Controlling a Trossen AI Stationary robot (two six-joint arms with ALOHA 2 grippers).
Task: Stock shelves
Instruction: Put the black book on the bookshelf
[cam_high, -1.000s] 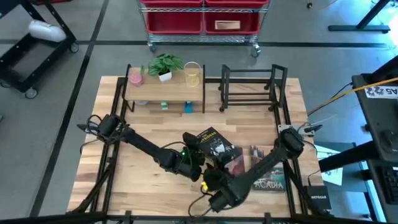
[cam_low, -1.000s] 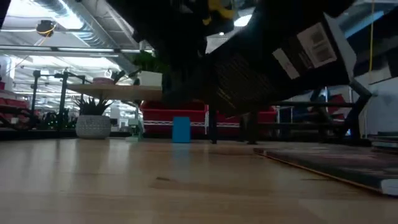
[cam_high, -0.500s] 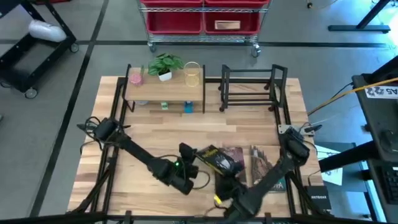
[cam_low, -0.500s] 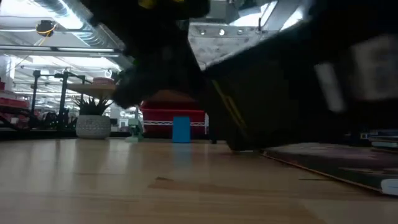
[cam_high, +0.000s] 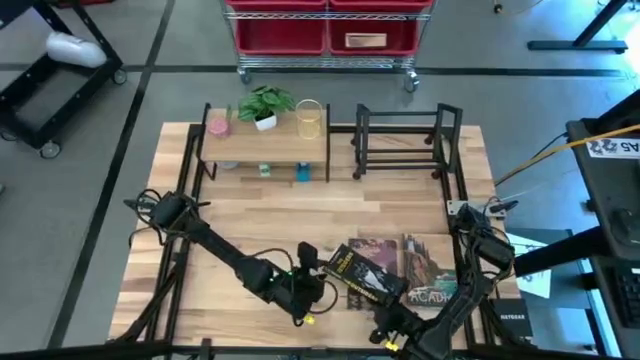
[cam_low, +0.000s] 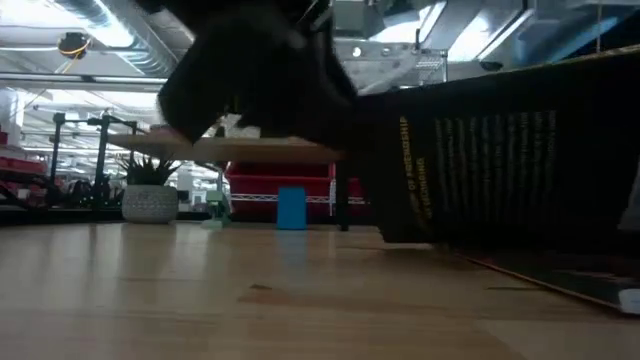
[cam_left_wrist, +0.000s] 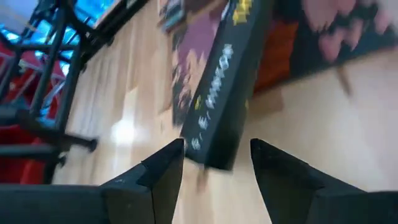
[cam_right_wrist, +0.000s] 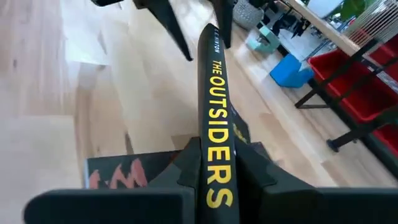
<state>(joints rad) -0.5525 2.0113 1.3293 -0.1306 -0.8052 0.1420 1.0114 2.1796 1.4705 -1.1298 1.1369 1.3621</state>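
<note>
On the wooden table (cam_high: 250, 215), the right pincer (cam_right_wrist: 217, 165) pinches the black book (cam_right_wrist: 214, 124); the left pincer (cam_left_wrist: 214, 165), spread, should close squarely around its spine.

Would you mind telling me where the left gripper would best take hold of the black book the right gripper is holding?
Probably at its free end. The right gripper is shut on the black book at one end, spine uppermost, standing on edge. The open left gripper already faces the other end, so it could close across the covers there, coming in along the spine.
</note>
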